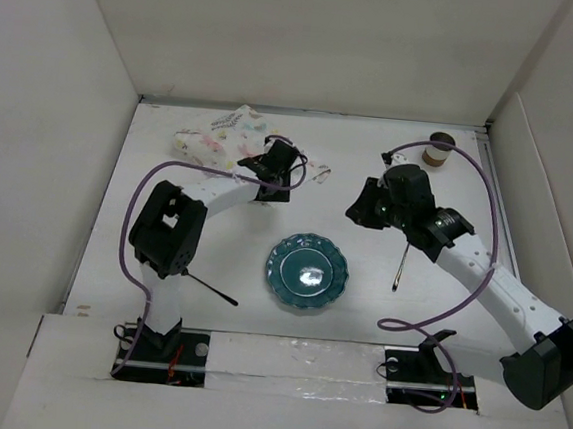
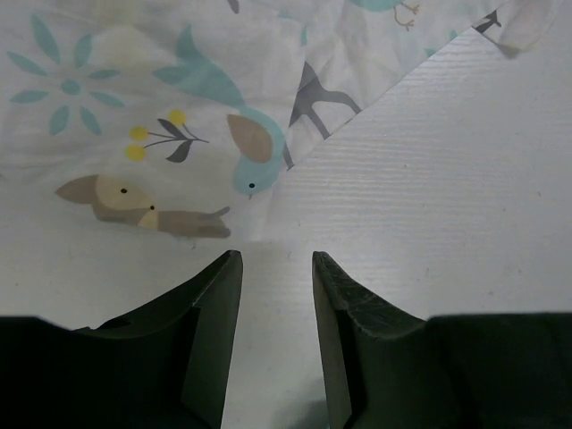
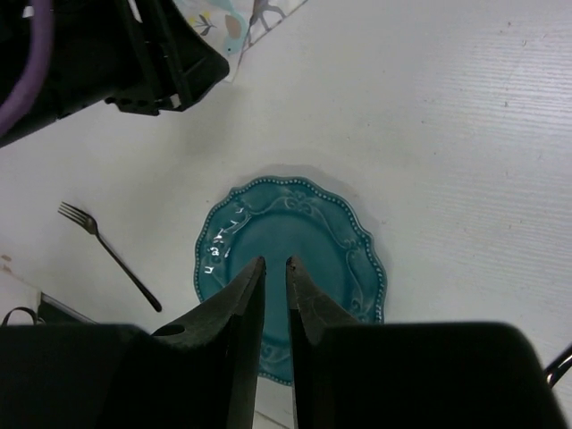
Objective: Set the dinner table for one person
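Left gripper point(image 2: 275, 257) half open, empty, just before placemat point(image 2: 134, 116) edge. Best go lower, pinch edge against dinner table point(image 2: 447, 197), then drag toward plate point(image 3: 304, 228). Right gripper point(image 3: 275, 264): narrow gap, empty.

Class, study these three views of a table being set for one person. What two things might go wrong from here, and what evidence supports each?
1. The placemat lies bunched at the far side. The open left gripper sits at its edge, so a pinch may catch only a corner and drag it crumpled.
2. The plate rests on the bare dinner table, with the fork nearby. Spreading the cloth could shove them.
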`<action>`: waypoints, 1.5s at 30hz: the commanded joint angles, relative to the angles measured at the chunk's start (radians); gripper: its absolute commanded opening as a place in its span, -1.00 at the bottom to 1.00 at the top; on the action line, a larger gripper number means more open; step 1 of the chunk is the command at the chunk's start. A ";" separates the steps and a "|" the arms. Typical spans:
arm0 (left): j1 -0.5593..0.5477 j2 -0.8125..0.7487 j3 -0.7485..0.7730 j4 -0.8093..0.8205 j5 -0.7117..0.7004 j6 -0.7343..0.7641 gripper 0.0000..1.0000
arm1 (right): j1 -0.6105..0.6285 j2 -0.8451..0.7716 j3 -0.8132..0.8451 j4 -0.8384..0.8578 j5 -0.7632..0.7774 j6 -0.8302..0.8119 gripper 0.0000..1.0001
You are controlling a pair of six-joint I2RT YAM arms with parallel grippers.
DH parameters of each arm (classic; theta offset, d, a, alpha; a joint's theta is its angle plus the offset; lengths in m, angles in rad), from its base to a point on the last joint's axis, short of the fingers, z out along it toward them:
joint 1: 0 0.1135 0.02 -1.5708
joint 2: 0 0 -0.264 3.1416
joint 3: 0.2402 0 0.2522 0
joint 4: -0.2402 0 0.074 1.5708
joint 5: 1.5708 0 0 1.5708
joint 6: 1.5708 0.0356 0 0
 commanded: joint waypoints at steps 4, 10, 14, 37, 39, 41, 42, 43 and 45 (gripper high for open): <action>-0.031 0.083 0.078 -0.027 -0.095 0.041 -0.33 | -0.016 -0.045 -0.027 0.034 -0.009 0.010 -0.56; -0.031 0.139 0.088 -0.033 -0.136 0.054 -0.37 | -0.016 -0.062 -0.046 0.034 -0.008 0.008 -0.56; -0.031 0.131 0.062 -0.015 -0.147 0.045 -0.40 | -0.016 -0.058 -0.058 0.032 -0.015 0.008 -0.56; -0.031 0.064 0.073 -0.055 -0.250 0.101 -1.00 | -0.094 0.093 -0.044 0.176 0.008 -0.005 -0.29; -0.031 -0.008 0.059 -0.061 -0.267 0.100 -1.00 | -0.108 0.169 -0.018 0.222 0.008 -0.005 -0.22; -0.020 -0.086 0.033 -0.067 -0.270 0.088 -1.00 | -0.120 0.235 0.006 0.250 0.009 0.002 -0.09; -0.020 -0.116 0.021 -0.065 -0.270 0.083 -1.00 | -0.120 0.311 0.045 0.273 0.011 0.001 -0.05; -0.008 -0.142 0.003 -0.065 -0.259 0.077 -1.00 | -0.120 0.352 0.069 0.274 0.014 0.001 0.02; 0.004 -0.217 -0.017 -0.062 -0.245 0.063 -1.00 | -0.120 0.491 0.153 0.279 0.012 0.005 0.07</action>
